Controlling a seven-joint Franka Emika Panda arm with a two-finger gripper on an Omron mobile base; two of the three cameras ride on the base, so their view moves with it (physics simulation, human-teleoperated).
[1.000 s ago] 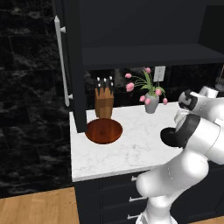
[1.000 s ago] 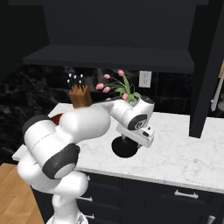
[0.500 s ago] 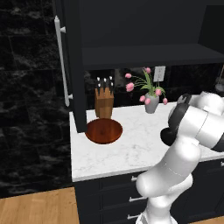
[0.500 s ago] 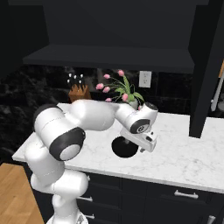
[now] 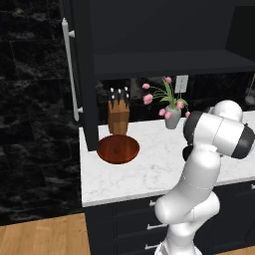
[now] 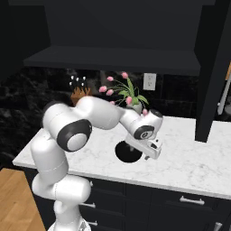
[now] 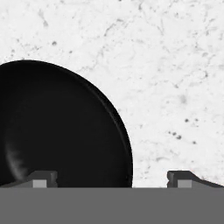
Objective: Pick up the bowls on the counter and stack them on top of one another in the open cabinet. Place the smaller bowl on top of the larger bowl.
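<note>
The gripper (image 7: 112, 179) hangs low over the marble tabletop (image 7: 175, 87) with its fingers (image 7: 41, 178) spread wide, one tip over the smaller bowl (image 7: 57, 127) and the other over bare marble, pinching nothing. The smaller bowl rests on the tabletop just below the wrist, right of the grey flower vase (image 5: 172, 119). The larger bowl (image 5: 118, 149) sits well apart at the tabletop's left end, in front of the knife block (image 5: 118, 116) and below the open cabinet (image 5: 149, 45).
</note>
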